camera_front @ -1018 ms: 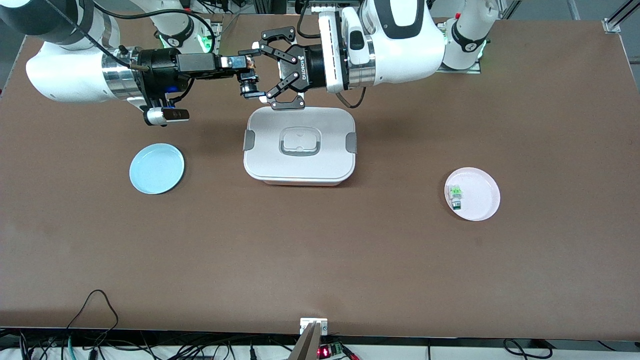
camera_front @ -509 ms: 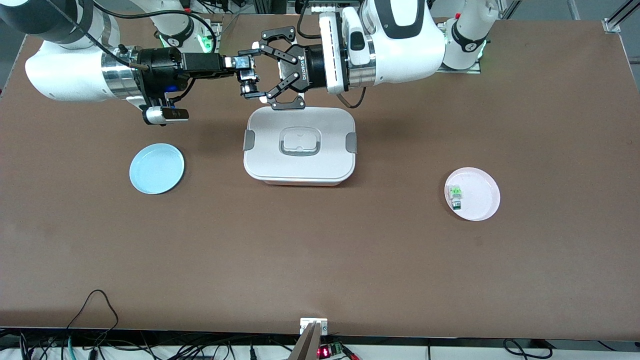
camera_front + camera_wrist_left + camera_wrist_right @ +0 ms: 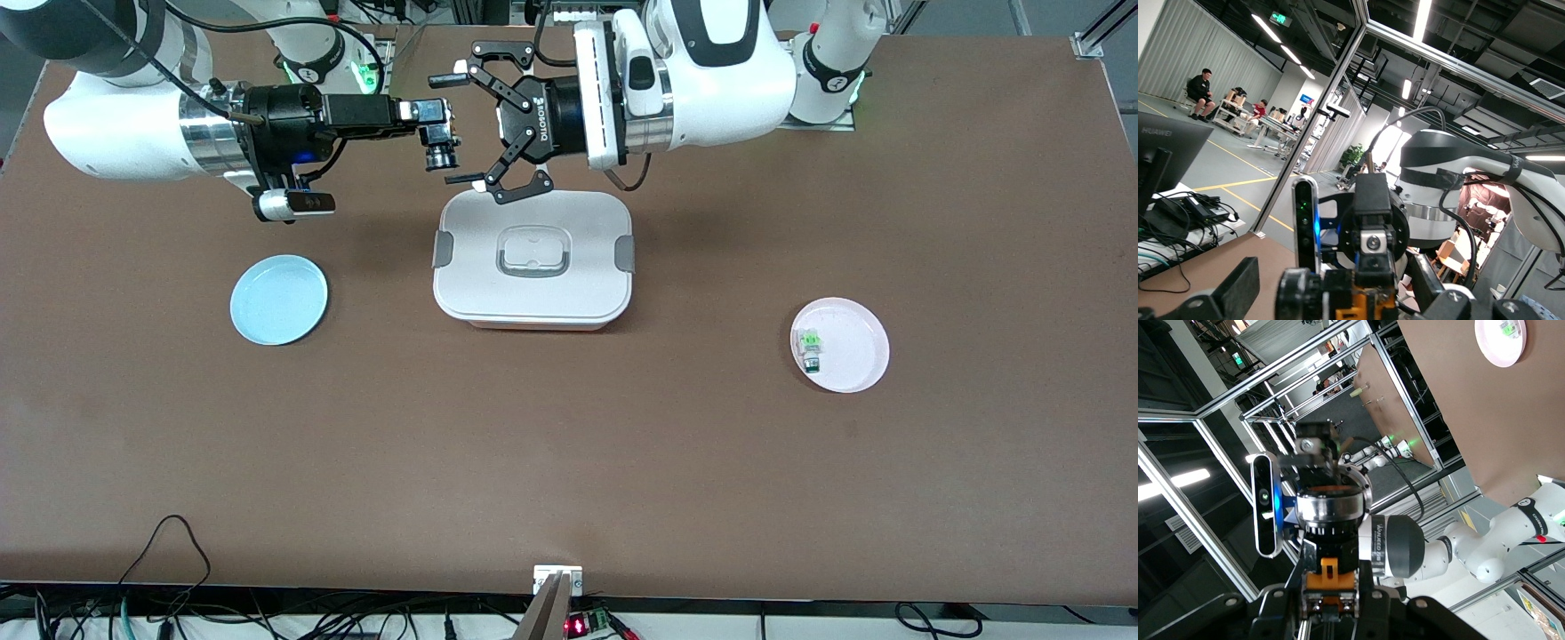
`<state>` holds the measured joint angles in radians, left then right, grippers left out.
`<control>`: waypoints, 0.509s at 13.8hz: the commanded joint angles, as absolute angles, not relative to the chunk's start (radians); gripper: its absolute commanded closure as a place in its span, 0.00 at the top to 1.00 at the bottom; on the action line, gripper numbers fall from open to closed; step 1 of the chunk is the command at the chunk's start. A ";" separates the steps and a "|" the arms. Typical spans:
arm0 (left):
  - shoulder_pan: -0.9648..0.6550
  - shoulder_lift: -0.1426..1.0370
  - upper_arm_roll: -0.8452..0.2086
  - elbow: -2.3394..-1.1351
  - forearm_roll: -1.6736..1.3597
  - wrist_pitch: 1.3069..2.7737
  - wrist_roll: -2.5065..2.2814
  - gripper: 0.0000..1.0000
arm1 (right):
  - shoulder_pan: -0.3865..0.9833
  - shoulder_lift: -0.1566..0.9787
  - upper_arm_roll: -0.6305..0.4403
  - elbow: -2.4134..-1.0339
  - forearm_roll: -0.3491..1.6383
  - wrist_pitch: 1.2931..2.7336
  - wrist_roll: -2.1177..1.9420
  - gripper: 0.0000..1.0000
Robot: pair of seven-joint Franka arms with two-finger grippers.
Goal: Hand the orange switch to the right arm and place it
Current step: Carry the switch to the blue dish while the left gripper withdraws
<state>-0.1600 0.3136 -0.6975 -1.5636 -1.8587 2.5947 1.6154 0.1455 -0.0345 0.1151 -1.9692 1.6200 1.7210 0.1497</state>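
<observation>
Fingers of right gripper [image 3: 442,124] clenched on orange switch [image 3: 440,153], which hangs down from them; left gripper [image 3: 462,129] splayed wide, released, alongside, over table [image 3: 622,462].

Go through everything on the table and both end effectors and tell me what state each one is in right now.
Left end effector: open, over the table beside the box, holding nothing.
Right end effector: shut on the orange switch.
Orange switch: held in the air by the right end effector.
Box: lid on, closed.
Blue plate: nothing on it.
Pink plate: holds the green switch.
Green switch: lying on the pink plate.
</observation>
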 commanded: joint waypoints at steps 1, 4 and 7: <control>-0.076 0.249 -0.692 -1.620 -1.875 2.596 1.630 1.00 | 0.132 -0.034 0.115 -1.931 1.513 1.720 0.114 0.00; 0.035 0.218 -0.692 -1.657 -1.875 2.586 1.647 1.00 | 0.126 -0.015 0.114 -1.873 1.259 1.704 -0.021 0.00; 0.179 0.186 -0.690 -1.739 -1.873 2.560 1.646 1.00 | 0.107 0.003 0.112 -1.858 1.007 1.662 -0.232 0.00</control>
